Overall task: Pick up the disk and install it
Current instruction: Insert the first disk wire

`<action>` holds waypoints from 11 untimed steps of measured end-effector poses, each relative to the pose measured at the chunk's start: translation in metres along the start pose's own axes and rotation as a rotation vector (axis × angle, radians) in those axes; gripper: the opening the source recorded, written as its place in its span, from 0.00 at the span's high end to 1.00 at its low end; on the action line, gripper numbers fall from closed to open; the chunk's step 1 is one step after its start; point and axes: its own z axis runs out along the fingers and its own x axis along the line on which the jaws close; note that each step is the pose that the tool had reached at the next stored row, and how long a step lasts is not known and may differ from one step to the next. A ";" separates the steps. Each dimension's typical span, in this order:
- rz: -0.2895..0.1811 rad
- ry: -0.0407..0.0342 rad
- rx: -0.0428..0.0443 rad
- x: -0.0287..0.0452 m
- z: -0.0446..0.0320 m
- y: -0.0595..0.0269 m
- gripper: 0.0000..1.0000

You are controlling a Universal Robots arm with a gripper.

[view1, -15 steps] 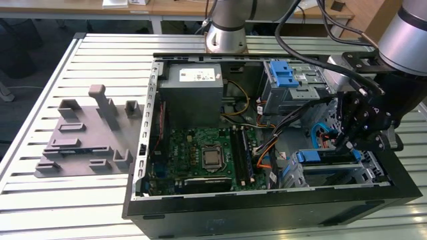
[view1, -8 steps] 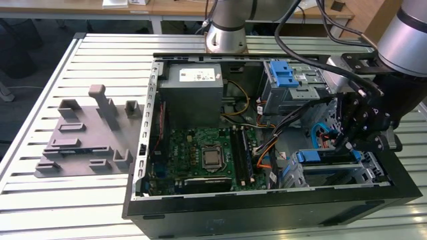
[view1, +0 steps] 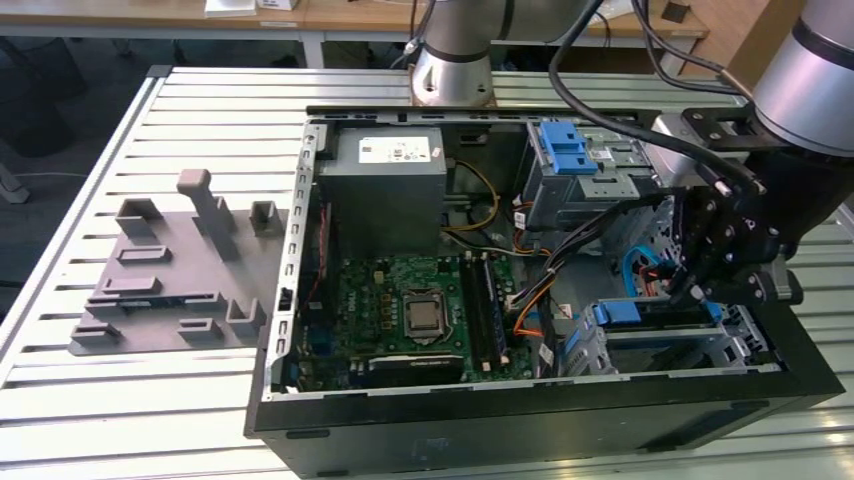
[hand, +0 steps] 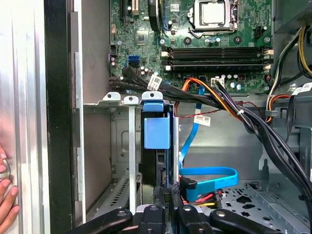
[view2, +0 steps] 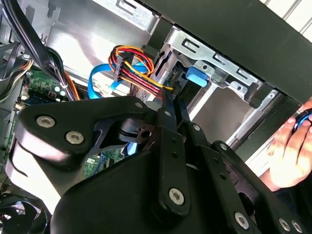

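The arm (view1: 817, 70) has smooth silver-grey tube segments, with black cables (view1: 627, 95) looping along it toward a black wrist block; the base column (view1: 454, 60) at 12 o'clock is silver too. The hand (view1: 707, 285) is matte black, built of flat linkage bars (view2: 170, 161) pinned with round silver screws (view2: 176, 196).

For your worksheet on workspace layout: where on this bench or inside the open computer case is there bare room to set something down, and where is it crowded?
Free: the slatted table in front of the grey fixture. Crowded: the case corner where the gripper hangs by the drive cage, among cables; a hand rests outside the case wall.
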 end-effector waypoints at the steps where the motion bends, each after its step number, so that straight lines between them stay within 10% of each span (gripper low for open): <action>1: 0.000 -0.0005 0.0000 0.0001 0.0003 0.0000 0.83; 11: 0.000 -0.0009 0.0000 0.0008 0.0045 0.0001 0.83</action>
